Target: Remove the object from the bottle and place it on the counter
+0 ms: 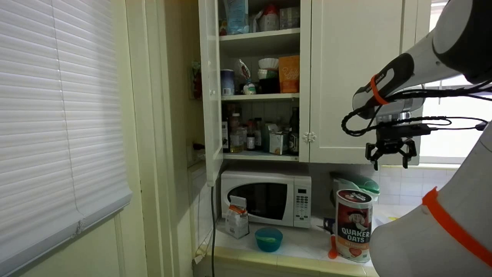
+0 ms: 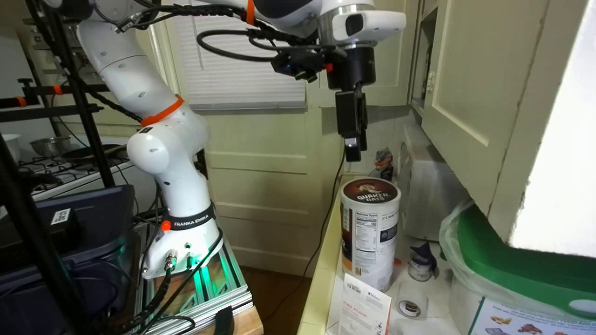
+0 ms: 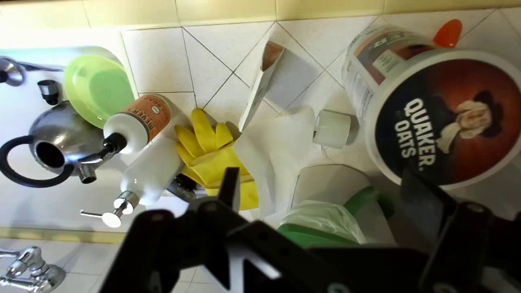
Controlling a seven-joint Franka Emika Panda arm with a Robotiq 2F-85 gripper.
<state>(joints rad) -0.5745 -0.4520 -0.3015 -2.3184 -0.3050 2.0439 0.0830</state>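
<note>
The bottle is a wide Quaker Oats canister (image 1: 354, 227) standing upright on the pale counter (image 1: 300, 246), with its dark red printed lid on. It also shows in an exterior view (image 2: 370, 237) and at the right of the wrist view (image 3: 443, 118). My gripper (image 1: 391, 164) is open and empty, with its fingers pointing down. It is well above the counter, higher than the canister's top and apart from it. It also shows in an exterior view (image 2: 353, 149) and in the wrist view (image 3: 329, 191). The thin reddish-brown stick is hidden or out of view.
An orange spoon (image 1: 333, 252) lies beside the canister. A white microwave (image 1: 265, 198), a teal bowl (image 1: 268, 239) and a green-lidded bin (image 2: 512, 256) stand nearby. The cupboard door (image 1: 210, 92) is open. Yellow gloves (image 3: 220, 162), a soap bottle (image 3: 138, 122) and a kettle (image 3: 67, 138) are left.
</note>
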